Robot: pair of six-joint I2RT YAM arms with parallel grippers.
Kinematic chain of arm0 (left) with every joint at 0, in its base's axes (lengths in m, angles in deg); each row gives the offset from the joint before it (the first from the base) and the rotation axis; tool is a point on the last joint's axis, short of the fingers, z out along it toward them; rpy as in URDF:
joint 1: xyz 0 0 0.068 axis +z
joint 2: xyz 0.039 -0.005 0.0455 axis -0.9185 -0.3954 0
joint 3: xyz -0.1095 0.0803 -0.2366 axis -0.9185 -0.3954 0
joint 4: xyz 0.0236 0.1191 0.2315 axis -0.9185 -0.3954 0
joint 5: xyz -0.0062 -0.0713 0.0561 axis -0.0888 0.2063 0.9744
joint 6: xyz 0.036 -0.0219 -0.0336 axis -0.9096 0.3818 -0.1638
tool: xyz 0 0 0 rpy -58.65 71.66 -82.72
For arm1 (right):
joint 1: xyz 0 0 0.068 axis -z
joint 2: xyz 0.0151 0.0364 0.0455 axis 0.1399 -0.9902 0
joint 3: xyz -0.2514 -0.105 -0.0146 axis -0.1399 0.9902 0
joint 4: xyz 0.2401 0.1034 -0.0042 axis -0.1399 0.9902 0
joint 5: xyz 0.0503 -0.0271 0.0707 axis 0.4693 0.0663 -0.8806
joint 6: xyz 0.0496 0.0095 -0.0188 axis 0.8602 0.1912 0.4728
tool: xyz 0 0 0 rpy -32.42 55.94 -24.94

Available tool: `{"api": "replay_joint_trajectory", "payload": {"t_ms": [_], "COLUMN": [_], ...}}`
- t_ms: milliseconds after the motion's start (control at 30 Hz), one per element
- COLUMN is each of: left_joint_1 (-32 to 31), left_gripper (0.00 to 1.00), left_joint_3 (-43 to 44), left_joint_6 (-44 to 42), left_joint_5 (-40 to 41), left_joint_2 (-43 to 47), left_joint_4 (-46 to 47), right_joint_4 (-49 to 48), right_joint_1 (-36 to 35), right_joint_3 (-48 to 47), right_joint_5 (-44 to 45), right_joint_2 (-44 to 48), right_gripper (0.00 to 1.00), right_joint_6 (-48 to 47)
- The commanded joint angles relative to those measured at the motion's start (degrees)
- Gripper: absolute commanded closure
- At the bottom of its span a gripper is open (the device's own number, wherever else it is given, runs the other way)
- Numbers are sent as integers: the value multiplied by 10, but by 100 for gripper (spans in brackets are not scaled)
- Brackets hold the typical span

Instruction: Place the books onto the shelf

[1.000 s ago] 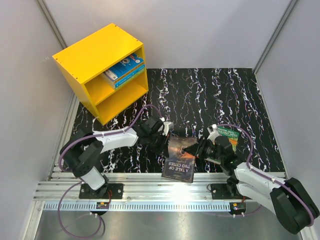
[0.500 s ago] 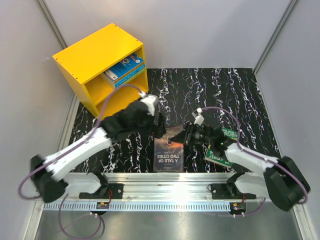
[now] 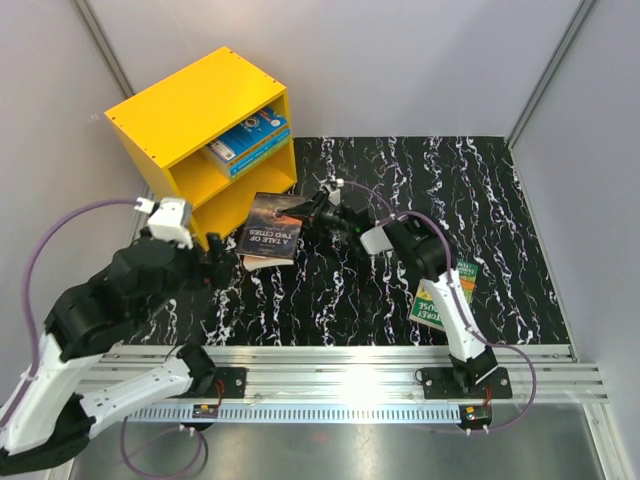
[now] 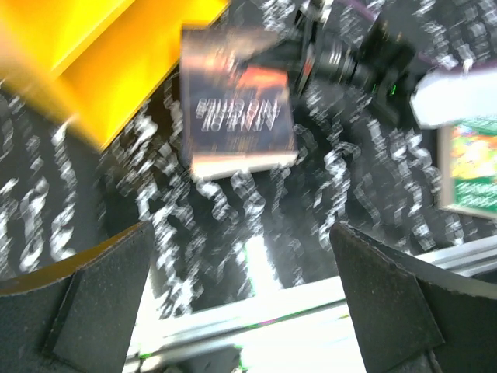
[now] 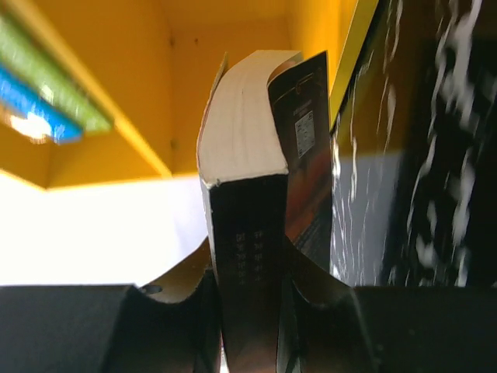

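Dark book (image 3: 271, 232) neared shelf (image 3: 190, 105) holding blue books (image 3: 250, 137)

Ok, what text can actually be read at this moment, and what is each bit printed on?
"A TALE OF TWO CITIES": on the cover of the dark book, upside down in the top view.
Green book: yellow lettering, partly under the arm, too small to read.
Blue books in the shelf: print too small to read.
Left wrist view: the dark book's title is blurred.
Right wrist view: its back-cover print is too small.
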Motion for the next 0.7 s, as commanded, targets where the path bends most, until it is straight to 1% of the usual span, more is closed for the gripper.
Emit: {"api": "replay_joint_trajectory", "payload": {"t_ms": [0,33,133,200,233,367,433,467,533,600,667], "left_joint_1": [2,2,2,2,2,2,2,2,2,2,2], "left_gripper": [1,1,1,1,1,1,1,1,1,1,1], "left_joint_3": [-3,-5,-18,-25,-31,-42,-42,-42,-39,-39,-39], "left_joint_6": [15,16,9,3,2,-12,-15,-19,-21,-25,-28], "left_joint_5": [50,59,69,68,66,62,61,60,56,52,50], "left_joint_2": [36,40,50,51,50,49,50,50,55,61,67], "left_joint_4": [-79,-83,-83,-72,-68,-55,-54,-52,-51,-50,-51], "right_joint_4": [-109,-72,-27,3,36,121,150,176,202,238,254], "right_joint_1": [-1,0,2,2,2,-4,-8,-14,-22,-34,-42], "right_joint_3": [-125,-170,-247,-273,-292,-329,-334,-334,-330,-329,-352], "right_joint_5": [-19,-15,14,52,67,153,182,210,243,294,326], "right_joint_2": [-9,-15,-46,-60,-63,-73,-74,-72,-71,-71,-86], "right_gripper": [100,100,100,100,100,100,100,100,100,100,100], "right_joint_6": [84,75,54,40,32,-2,-14,-21,-25,-23,-15]}}
